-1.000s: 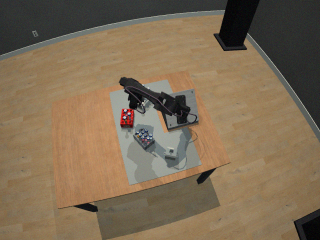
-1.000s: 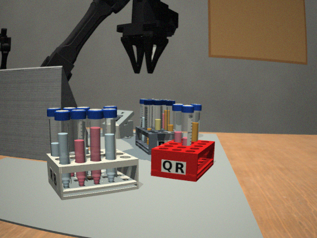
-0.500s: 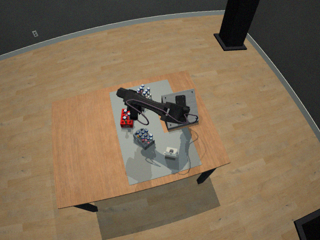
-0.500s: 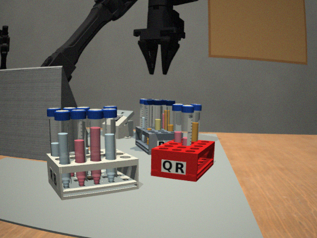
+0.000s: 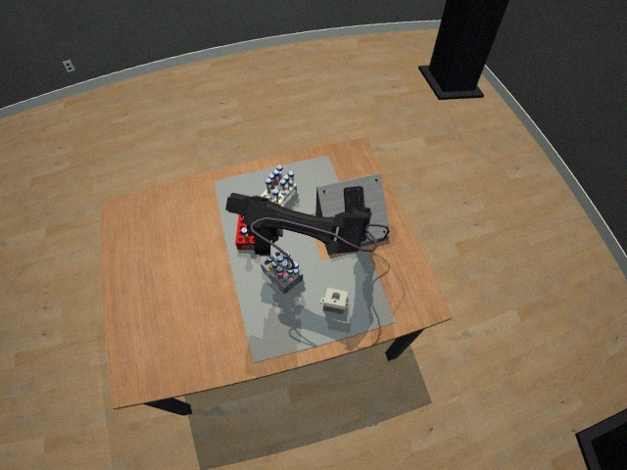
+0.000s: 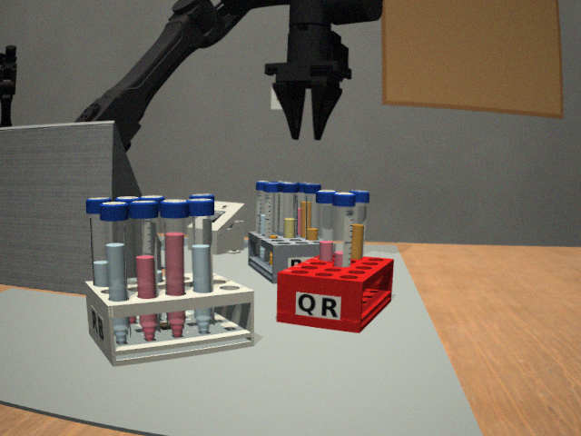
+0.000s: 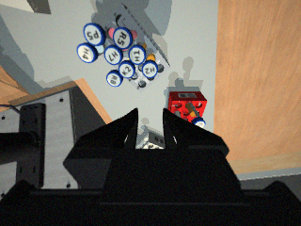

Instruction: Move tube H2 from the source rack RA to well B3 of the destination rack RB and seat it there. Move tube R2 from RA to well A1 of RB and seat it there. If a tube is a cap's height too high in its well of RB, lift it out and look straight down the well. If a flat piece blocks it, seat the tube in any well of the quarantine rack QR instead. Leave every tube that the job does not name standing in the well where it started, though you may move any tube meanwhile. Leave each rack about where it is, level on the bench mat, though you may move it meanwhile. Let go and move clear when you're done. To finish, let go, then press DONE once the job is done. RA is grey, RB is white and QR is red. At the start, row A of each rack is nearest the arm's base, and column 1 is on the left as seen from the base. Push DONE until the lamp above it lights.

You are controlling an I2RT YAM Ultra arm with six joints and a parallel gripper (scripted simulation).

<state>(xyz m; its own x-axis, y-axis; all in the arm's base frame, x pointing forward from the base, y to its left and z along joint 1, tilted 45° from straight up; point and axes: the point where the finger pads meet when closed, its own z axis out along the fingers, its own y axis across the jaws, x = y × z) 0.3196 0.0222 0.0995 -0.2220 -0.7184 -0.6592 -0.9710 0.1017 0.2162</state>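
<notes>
Lab bench: capped tubes [image 5: 244, 230] [image 6: 174, 253] [image 7: 122, 38], labelled racks [image 5: 245, 238] [image 6: 287, 300] [image 7: 187, 100].

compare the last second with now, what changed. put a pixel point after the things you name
The black two-finger gripper [image 5: 263, 246] [image 6: 307, 138] [image 7: 150, 112] swung away from the white tube rack [image 5: 286, 199] [image 6: 182, 303] [image 7: 150, 142] toward the grey tube rack [image 5: 294, 284] [image 6: 281, 260] [image 7: 152, 47]. Nothing was grasped or released. All racks, including the red tube rack [image 5: 246, 247] [image 6: 285, 300] [image 7: 174, 101], stayed put.
</notes>
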